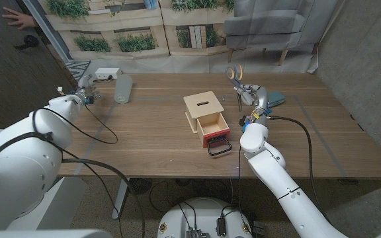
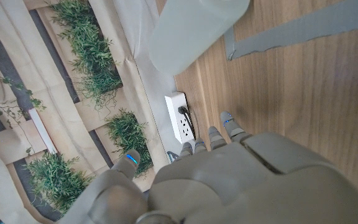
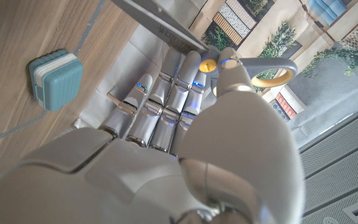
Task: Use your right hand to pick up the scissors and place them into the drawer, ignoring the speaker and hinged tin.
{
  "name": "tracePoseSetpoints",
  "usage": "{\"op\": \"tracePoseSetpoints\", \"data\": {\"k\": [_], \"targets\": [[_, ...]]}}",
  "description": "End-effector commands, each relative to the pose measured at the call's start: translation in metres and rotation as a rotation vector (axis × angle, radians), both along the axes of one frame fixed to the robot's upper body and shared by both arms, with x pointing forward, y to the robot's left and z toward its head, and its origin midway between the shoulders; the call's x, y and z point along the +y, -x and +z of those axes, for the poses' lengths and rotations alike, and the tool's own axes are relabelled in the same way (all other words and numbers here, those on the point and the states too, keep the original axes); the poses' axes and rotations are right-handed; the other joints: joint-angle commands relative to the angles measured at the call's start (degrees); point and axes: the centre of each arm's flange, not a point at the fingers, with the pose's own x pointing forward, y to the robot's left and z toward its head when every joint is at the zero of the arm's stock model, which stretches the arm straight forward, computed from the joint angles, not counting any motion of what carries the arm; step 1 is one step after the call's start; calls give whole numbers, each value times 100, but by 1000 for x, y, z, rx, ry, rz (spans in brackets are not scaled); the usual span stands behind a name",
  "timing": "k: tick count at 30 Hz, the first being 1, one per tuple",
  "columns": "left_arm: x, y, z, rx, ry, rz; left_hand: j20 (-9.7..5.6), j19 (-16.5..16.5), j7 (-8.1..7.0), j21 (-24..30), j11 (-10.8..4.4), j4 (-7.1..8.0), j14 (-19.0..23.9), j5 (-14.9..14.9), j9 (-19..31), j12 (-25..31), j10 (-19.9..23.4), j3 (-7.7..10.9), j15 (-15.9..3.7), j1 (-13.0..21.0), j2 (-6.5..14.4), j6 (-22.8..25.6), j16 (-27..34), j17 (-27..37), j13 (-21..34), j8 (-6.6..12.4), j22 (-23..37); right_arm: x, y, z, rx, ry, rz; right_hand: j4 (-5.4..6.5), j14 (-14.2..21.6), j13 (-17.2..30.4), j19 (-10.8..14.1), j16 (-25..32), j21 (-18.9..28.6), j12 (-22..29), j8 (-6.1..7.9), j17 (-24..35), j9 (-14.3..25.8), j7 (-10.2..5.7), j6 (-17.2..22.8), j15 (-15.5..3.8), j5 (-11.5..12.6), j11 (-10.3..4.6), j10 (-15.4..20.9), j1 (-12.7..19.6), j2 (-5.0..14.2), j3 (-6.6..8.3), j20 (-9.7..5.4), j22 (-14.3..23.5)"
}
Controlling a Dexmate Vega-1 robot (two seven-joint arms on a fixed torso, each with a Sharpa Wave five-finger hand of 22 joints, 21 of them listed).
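Scissors [image 1: 233,74] are lifted off the table [image 1: 151,145], gripped by the right hand [image 1: 255,96] to the right of the wooden drawer box [image 1: 207,116]; their blades run out of frame in the right wrist view, and only one grey handle loop with a yellow lining is clear. The fingers [image 3: 166,93] close around them near the pivot. The teal hinged tin [image 3: 55,78] lies just beyond, partly hidden in the head view. The left hand [image 1: 84,96] sits near the pale cylindrical speaker [image 1: 123,87], fingers open, holding nothing. The red drawer [image 1: 215,135] stands pulled out.
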Motion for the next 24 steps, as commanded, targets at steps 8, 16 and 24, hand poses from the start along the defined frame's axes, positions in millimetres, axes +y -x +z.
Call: {"op": "tracePoseSetpoints", "data": {"k": [8, 16, 24], "targets": [[1, 0, 11, 5, 13, 28, -15, -376, -15, -25, 17, -16, -358, 27, 29, 14, -251, -4, 50, 28, 303, -46, 2, 10, 15, 7, 9, 10, 10, -12, -18, -68, 80, 212, 126, 24, -40, -54, 21, 24, -14, 32, 463, 50, 735, -334, -77, 82, 30, 363, 295, 327, -23, 21], [-5, 1, 7, -37, -24, -67, -10, -375, -8, -34, 17, -16, -360, 27, 29, 10, -254, -4, 50, 28, 302, -49, -3, 11, 15, 3, 9, 13, 12, -18, -11, -89, 103, 209, 145, 22, -54, -58, 18, 22, -26, 43, 471, 60, 747, -329, -110, 83, 50, 360, 279, 363, -20, 22], [-7, 2, 4, -56, -38, -106, -13, -380, 0, -47, 15, -15, -371, 27, 29, 4, -255, -5, 52, 28, 303, -49, -11, 11, 14, -1, 9, 17, 14, -21, -13, -98, 125, 201, 161, 31, -52, -64, 23, 17, -37, 56, 487, 81, 758, -320, -151, 107, 52, 364, 261, 409, -19, 25]]}}
